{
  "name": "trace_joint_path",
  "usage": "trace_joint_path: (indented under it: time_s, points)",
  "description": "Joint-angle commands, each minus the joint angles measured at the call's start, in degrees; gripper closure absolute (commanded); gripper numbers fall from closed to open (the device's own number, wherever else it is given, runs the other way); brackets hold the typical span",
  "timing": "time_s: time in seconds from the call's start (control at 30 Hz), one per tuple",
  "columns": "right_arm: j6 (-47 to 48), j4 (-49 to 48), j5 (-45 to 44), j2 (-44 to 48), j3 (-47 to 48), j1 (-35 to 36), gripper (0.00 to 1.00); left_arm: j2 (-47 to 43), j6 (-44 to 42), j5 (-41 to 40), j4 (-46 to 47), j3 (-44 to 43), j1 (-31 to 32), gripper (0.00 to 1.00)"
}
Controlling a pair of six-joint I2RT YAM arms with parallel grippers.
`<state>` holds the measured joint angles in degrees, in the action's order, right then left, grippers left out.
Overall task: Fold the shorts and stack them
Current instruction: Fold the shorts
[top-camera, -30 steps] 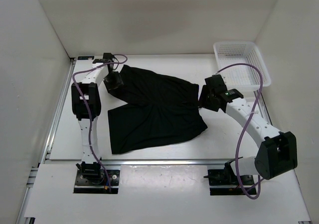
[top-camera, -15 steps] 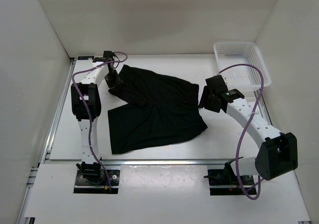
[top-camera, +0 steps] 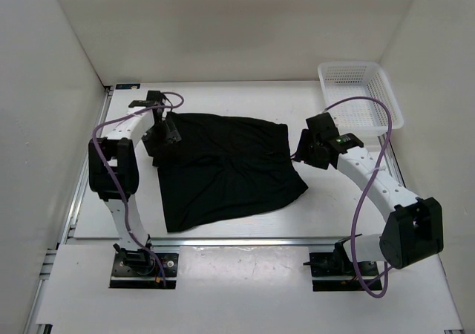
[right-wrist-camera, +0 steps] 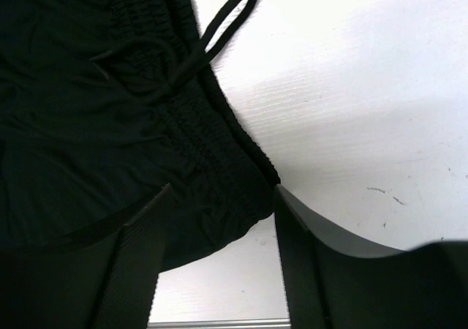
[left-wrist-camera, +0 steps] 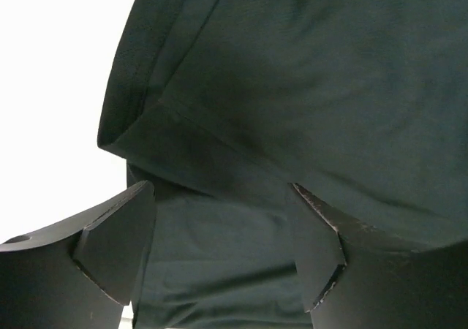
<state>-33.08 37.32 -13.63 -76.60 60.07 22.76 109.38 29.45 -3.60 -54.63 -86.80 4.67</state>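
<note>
**Black shorts flat on the table, a claw at each end**

The shorts (top-camera: pixel 226 167) lie spread over the middle of the white table (top-camera: pixel 334 200), a dark, roughly four-sided patch between the two arms. The elastic waistband (right-wrist-camera: pixel 212 139) is at the right-hand end, and a thin drawstring (right-wrist-camera: pixel 219 29) loops out from it onto the bare tabletop.

The left claw (top-camera: pixel 165 135) hangs over the far left corner of the cloth. From its own camera the left claw (left-wrist-camera: pixel 223 197) stands wide, with nothing pinched between the fingers. Beneath it a hemmed edge of one layer lies across another layer of the same black fabric.

The right claw (top-camera: pixel 300 150) sits at the waistband end. Close up, the right claw (right-wrist-camera: pixel 223 197) hovers above the bunched corner of the elastic, fingers apart with nothing between them. It is not gripping.

A white mesh basket (top-camera: pixel 355 65) stands in the far right corner, well apart from the shorts.
</note>
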Motion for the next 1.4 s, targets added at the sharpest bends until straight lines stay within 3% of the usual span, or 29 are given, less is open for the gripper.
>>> trace_joint_path:
  time_s: [0.0,0.2,0.37,0.53,0.7,0.77,0.9,0.93,1.03,1.13,1.37]
  points:
    - [-0.05,-0.23,2.37,1.28,-0.22,-0.18,0.37,-0.39,1.13,0.34,1.55,0.85,-0.27,0.16]
    - [-2.33,0.91,9.66,3.03,-3.46,-2.36,0.34,-6.80,3.41,-1.24,-0.39,2.15,0.26,0.19]
    - [-7.16,-4.16,22.40,5.76,-13.02,-5.71,0.28,-22.08,8.94,1.83,-0.39,19.77,0.26,0.20]
    - [-8.93,-8.22,25.58,4.09,-16.66,-6.76,0.25,-33.25,13.34,8.69,1.54,33.88,2.36,0.18]
    - [-8.93,-12.35,24.97,-2.23,-17.27,-9.66,0.26,-30.29,16.16,9.75,6.90,39.26,2.98,0.19]
    - [-8.93,-14.28,24.36,-4.86,-17.97,-11.23,0.37,-24.96,16.16,8.70,8.39,39.26,2.98,0.23]
    - [-8.93,-16.58,23.65,-9.26,-17.28,-13.09,0.65,-16.58,15.47,5.88,8.93,32.43,2.98,0.25]
    - [-8.93,-16.58,23.65,-10.58,-16.66,-13.71,0.77,-15.27,15.46,5.27,8.93,30.92,2.98,0.25]
    - [-10.50,-17.72,24.17,-11.64,-16.66,-14.33,0.94,-8.24,13.09,4.47,8.93,23.02,2.98,0.25]
    - [-12.18,-19.56,24.70,-12.78,-15.43,-15.82,1.00,-0.07,11.86,5.08,8.93,14.32,2.98,0.27]
    - [-16.31,-19.57,22.16,-19.02,-9.28,-15.82,1.00,14.53,8.17,5.62,1.83,-8.96,2.98,0.27]
